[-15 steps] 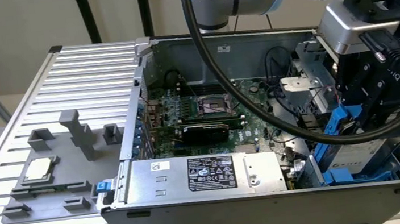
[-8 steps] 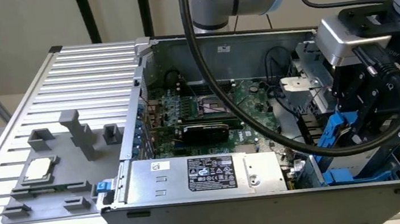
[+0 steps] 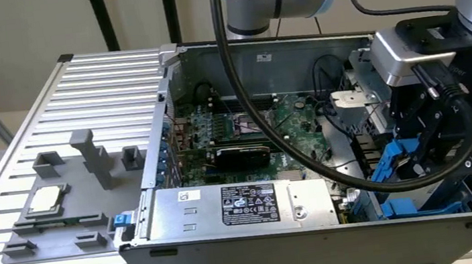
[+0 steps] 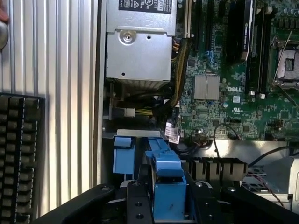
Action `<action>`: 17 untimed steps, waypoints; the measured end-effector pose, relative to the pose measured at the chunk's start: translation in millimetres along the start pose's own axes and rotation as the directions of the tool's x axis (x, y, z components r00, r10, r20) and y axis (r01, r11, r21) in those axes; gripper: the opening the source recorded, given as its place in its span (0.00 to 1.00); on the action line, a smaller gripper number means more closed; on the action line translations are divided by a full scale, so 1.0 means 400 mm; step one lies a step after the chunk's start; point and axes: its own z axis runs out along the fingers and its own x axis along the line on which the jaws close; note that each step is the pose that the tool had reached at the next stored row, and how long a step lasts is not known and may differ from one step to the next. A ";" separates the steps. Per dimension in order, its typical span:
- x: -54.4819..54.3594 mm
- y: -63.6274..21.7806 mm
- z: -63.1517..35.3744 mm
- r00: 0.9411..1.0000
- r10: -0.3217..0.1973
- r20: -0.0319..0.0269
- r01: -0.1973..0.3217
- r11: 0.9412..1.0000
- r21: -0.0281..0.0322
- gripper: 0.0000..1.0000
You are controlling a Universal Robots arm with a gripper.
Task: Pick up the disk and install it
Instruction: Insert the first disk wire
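Mostly obscured, disk (image 4: 163, 158) clamped in gripper (image 4: 170, 189), its blue edge visible

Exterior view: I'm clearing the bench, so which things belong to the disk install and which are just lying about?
Job in hand:
gripper, shut on the disk in its blue carrier
open computer case

Lying about:
processor chip on the grey fixture beside the case
power supply inside the case
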 end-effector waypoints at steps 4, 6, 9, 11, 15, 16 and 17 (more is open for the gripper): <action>0.000 0.000 0.001 1.000 0.000 0.000 0.000 1.000 0.000 0.00; 0.000 0.000 0.001 1.000 0.000 0.000 0.000 1.000 0.000 0.00; 0.000 0.000 0.001 1.000 0.000 0.000 0.000 1.000 0.000 0.00; 0.000 0.000 0.002 1.000 0.000 0.001 0.000 1.000 0.000 1.00; 0.000 0.000 0.001 1.000 0.000 0.003 0.000 1.000 0.000 1.00; 0.000 0.000 0.001 1.000 0.000 0.003 0.000 1.000 0.000 1.00; 0.000 0.000 0.001 1.000 0.000 0.003 0.000 1.000 0.000 1.00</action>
